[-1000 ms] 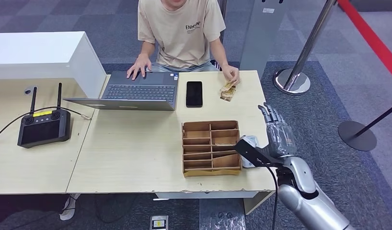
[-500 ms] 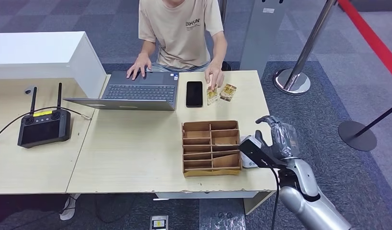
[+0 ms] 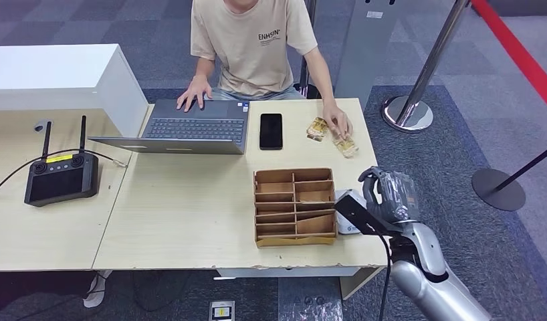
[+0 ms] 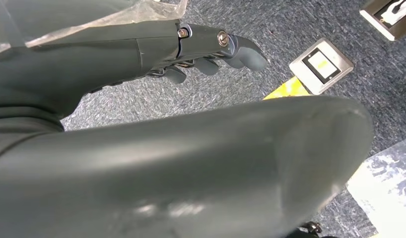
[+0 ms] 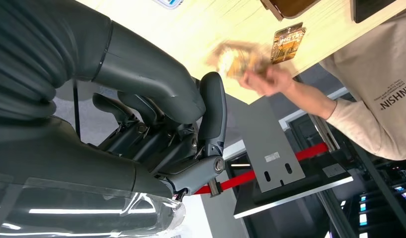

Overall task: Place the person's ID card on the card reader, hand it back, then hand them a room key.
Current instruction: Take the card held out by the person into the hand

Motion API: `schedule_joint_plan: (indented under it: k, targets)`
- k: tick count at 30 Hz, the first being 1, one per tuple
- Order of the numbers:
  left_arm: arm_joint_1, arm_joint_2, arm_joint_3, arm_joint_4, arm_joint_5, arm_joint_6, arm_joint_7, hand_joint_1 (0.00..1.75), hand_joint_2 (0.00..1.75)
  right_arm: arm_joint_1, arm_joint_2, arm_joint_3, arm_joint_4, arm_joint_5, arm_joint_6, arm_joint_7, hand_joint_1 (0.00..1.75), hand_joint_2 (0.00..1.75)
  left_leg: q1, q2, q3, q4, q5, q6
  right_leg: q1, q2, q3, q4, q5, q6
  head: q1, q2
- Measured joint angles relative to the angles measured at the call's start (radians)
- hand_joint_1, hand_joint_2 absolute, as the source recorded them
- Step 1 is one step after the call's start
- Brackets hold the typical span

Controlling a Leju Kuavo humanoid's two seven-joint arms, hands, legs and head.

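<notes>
While person's hand [image 3: 337, 124] touches card [image 3: 346, 145], right hand [image 3: 389, 194] curled, empty.

A small gold-patterned card [image 3: 347, 145] lies under the person's fingertips; its twin [image 3: 316, 128] lies flat beside the black phone [image 3: 271, 131].

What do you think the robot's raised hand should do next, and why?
Probably reach forward over the table toward the person's hand, which rests on a card near the table's right edge. The right hand hangs beside the table with its fingers curled in and nothing in them, so it would likely need to open them first. A second card lies beside the phone.
</notes>
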Motion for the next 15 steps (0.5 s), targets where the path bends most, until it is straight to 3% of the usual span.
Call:
schedule_joint_plan:
  k: [6,11,15]
  targets:
    - [0.000,0.000,0.000,0.000,0.000,0.000,0.000,0.00,0.00,0.000,0.000,0.000,0.000,-0.002,0.003,-0.001,1.72,1.75,0.000,0.000,0.000,0.000,0.000,0.000,0.000,0.000,0.000,0.000,0.000,0.000,0.000,0.000]
    - [0.000,0.000,0.000,0.000,0.000,0.000,0.000,0.00,0.00,0.000,0.000,0.000,0.000,-0.003,0.004,-0.003,1.40,1.75,0.000,0.000,0.000,0.000,0.000,0.000,0.000,0.000,0.000,0.000,0.000,0.000,0.000,0.000]
    - [0.000,0.000,0.000,0.000,-0.005,0.000,0.000,0.00,0.00,0.001,0.001,0.001,0.000,-0.006,0.016,-0.012,1.34,1.75,0.000,0.000,0.000,0.000,0.000,0.000,0.000,0.000,0.000,0.000,0.000,0.000,0.000,0.000]
